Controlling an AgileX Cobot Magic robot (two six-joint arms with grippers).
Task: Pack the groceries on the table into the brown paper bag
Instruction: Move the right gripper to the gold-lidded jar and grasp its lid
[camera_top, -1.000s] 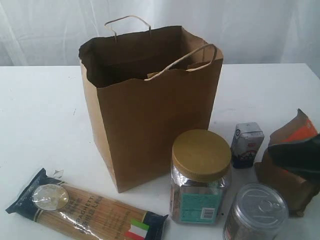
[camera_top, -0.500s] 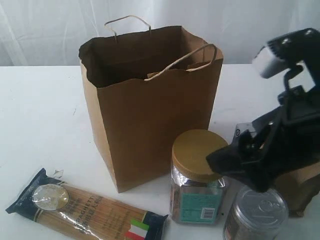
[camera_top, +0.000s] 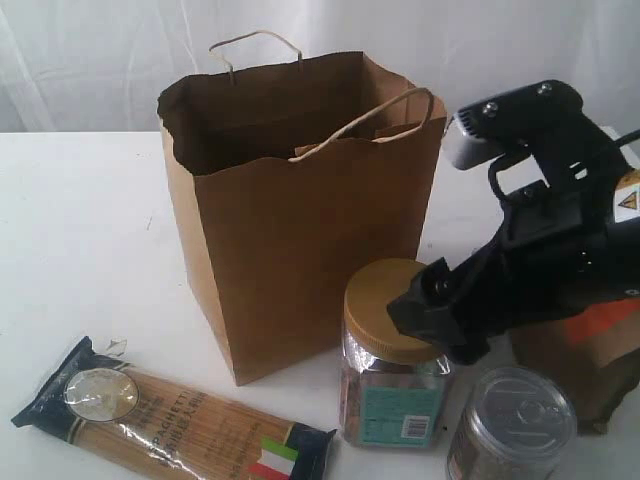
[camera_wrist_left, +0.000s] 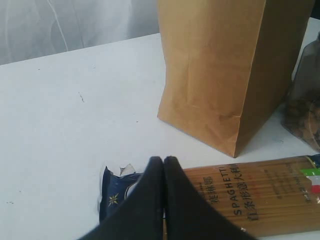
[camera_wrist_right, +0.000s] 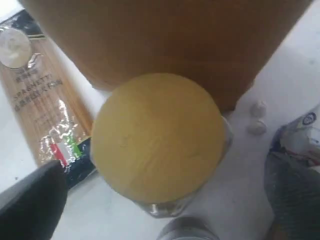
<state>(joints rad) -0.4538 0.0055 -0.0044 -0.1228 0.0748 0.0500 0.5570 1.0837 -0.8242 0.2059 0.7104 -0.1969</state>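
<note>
A: How is the right end effector seen?

B: It is spread wide and poised over the gold-lidded clear jar, with the lid framed between its fingers. Nothing is gripped. Whether the lid is touched cannot be told.

A: And the left end effector?

B: It is pressed fully together with nothing held, short of the spaghetti pack.

A: Where are the task's things found?

B: The brown paper bag is stood upright and open on the table, just behind the jar. The spaghetti pack is laid flat in front of the bag. A silver tin can is placed beside the jar. The brown pouch with orange label is partly hidden by the right arm.
</note>
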